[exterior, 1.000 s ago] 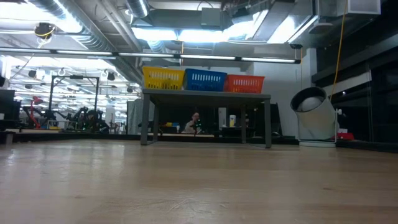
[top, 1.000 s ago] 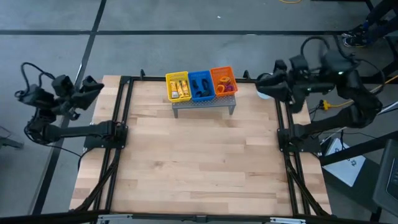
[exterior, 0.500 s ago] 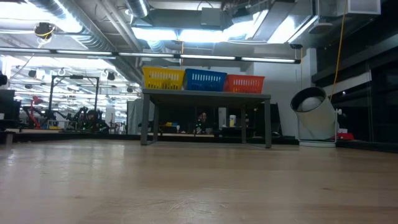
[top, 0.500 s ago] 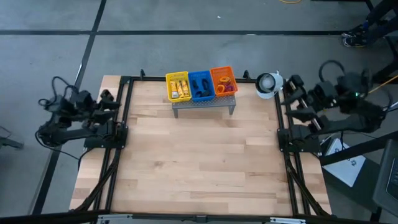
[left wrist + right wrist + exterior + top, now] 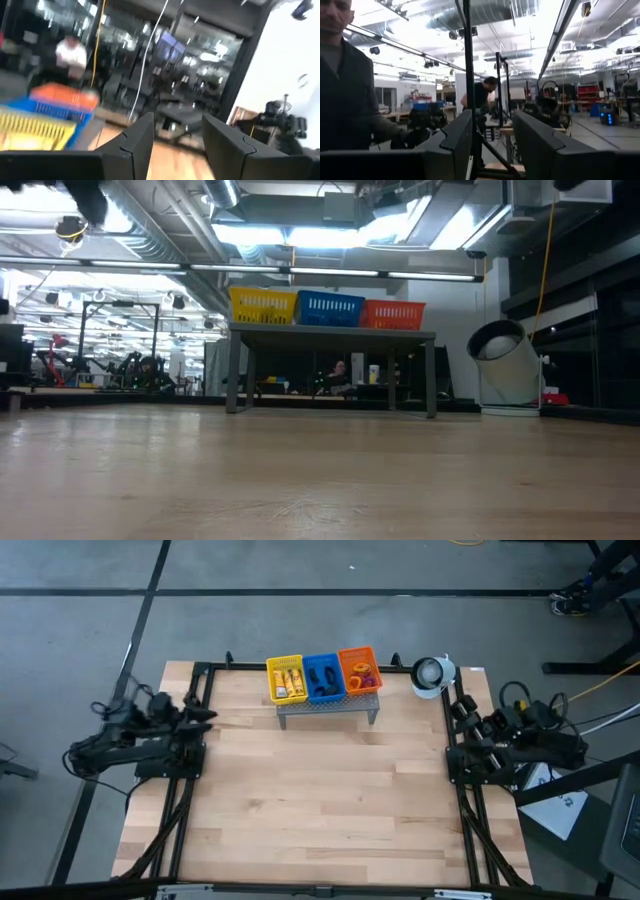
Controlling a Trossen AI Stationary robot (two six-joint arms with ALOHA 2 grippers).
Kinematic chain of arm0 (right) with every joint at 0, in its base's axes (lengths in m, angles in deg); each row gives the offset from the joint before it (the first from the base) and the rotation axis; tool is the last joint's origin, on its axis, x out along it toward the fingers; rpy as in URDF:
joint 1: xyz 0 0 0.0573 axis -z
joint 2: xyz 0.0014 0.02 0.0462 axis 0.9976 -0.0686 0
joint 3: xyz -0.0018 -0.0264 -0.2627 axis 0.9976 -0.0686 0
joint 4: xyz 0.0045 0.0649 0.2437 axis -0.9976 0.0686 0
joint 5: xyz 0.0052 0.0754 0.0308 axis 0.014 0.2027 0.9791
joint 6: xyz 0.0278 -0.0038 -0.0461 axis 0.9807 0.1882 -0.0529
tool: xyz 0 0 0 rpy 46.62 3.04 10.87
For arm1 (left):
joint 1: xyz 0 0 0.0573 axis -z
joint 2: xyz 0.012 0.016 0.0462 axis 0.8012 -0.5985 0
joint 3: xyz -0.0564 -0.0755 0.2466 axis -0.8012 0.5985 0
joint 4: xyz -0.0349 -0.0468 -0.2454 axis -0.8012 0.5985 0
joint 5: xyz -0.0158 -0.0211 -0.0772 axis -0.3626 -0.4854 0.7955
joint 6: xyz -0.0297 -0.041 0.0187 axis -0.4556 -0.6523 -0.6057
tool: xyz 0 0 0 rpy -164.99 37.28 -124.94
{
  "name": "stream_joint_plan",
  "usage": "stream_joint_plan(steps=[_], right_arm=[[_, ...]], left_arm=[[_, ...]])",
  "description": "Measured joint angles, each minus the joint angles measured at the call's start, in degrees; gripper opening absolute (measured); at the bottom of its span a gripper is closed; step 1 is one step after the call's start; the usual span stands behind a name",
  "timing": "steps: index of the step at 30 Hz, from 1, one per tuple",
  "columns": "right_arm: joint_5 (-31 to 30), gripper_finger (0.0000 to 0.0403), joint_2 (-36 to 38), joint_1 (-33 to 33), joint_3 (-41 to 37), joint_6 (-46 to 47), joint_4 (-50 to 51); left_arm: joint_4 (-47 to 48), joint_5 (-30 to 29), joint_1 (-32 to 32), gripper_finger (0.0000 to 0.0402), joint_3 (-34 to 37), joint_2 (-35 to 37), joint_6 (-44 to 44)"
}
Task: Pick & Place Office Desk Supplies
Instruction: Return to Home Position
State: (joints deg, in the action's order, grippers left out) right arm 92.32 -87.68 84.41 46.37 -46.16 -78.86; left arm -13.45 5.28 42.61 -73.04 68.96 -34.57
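Note:
The office supplies lie in three small trays on a grey perforated stand [image 5: 328,712] at the table's far edge. Yellow-and-white packets [image 5: 286,680] fill the yellow tray, black clips [image 5: 322,676] the blue tray, and coloured loops [image 5: 362,672] the orange tray. The low view shows only the tray walls [image 5: 329,308] on the stand. My left gripper [image 5: 203,711] is well above the table's left edge, open, [image 5: 177,135] with nothing between its fingers. My right gripper [image 5: 459,706] is well above the right edge, also open and empty [image 5: 492,130].
A white round device [image 5: 430,673] stands at the far right corner. Black frame rails [image 5: 190,790] run along both sides of the table. The wooden tabletop [image 5: 320,790] stretches bare in front of the stand. People show in the room beyond [image 5: 340,75].
Both arms have folded down and drawn in to their bases at the table's side edges. The right arm has pulled away from the far right corner, uncovering the white round device. The left gripper has sunk and swung toward the left rail. The trays have stayed put.

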Motion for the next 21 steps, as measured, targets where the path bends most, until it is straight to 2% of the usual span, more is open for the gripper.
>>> stream_joint_plan(steps=[2,6,14,21], right_arm=[[-0.07,0.0143,3.47,0.0,-2.1,-0.09,1.8],[0.16,0.0143,3.25,0.08,-3.38,1.4,3.73],[-1.33,0.0143,3.43,0.04,-8.33,1.3,6.71],[-0.15,0.0143,3.45,0.04,-12.92,-1.59,12.3]], left_arm=[[0.25,0.0,0.0,0.0166,2.39,0.02,-1.2],[-2.67,1.7,0.0,0.0166,8.3,0.07,-3.56],[-22.87,2.44,0.02,0.0166,23.55,0.09,-8.65],[-18.07,0.96,0.02,0.0166,24.13,-0.22,-10.24]])
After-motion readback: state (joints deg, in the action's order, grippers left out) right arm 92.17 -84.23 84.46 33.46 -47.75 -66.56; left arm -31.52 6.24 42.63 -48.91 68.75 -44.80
